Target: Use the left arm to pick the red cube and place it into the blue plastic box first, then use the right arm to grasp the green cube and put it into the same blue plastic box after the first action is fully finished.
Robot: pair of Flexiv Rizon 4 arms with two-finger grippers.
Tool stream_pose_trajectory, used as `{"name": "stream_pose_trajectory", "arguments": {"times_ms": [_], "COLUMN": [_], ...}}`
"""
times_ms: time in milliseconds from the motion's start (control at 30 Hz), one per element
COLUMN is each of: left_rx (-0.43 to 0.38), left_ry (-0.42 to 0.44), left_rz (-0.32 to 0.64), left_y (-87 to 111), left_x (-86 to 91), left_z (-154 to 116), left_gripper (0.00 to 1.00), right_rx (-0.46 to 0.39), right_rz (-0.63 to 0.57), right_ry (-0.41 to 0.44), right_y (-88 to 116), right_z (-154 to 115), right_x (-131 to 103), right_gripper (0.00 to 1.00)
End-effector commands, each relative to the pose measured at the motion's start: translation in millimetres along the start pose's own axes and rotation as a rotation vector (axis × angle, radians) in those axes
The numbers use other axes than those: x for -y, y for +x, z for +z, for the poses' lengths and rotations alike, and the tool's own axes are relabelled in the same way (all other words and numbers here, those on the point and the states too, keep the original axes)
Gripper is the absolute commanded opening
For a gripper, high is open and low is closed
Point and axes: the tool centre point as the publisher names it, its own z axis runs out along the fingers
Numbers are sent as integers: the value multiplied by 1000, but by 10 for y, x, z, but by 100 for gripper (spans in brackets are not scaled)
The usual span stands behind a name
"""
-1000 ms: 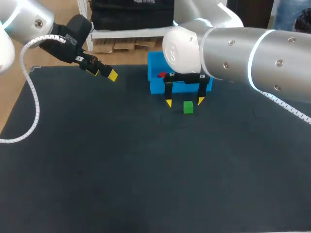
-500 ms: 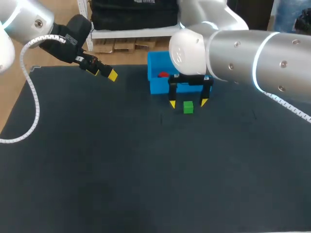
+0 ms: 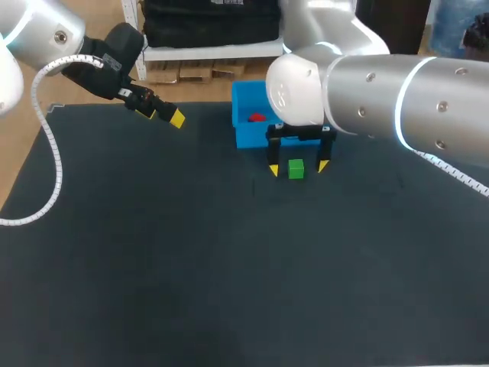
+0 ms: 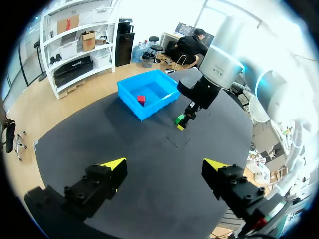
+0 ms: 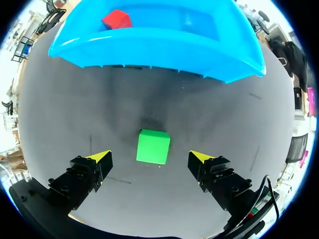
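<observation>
Green cube (image 5: 153, 146) sits flat between the wide-open fingers of your right gripper (image 5: 149, 156), gaps both sides, nothing held. Blue box (image 5: 154, 50) wall just ahead.

Dark matte tabletop (image 3: 168, 275) spreads wide across the scene, evenly lit, with a thin pale line (image 3: 53, 105) marking its far left corner.

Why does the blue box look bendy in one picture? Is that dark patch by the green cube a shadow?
Right wrist view: the fisheye lens bows the wall of the blue box into a curve; the dark smudge between the box and the green cube looks like a shadow. Head view: the box looks straight-sided. Left wrist view: bright light washes out the right arm.
</observation>
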Motion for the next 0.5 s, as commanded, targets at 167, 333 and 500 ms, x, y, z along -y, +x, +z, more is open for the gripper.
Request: {"name": "stream_pose_trajectory", "arguments": {"times_ms": [167, 333, 500], "left_rx": [5, 5, 5], "left_ry": [3, 3, 3], "left_rz": [3, 3, 3], "left_y": [14, 14, 14], "left_x": [-7, -7, -7], "left_z": [-3, -3, -3], "left_gripper": [100, 100, 100], "right_rx": [8, 10, 15], "right_rz": [-3, 8, 27], "right_ry": [14, 29, 32], "right_y": [-7, -40, -58], "right_z": [56, 91, 113], "right_x": [-47, -47, -33], "right_gripper": [100, 100, 100]}}
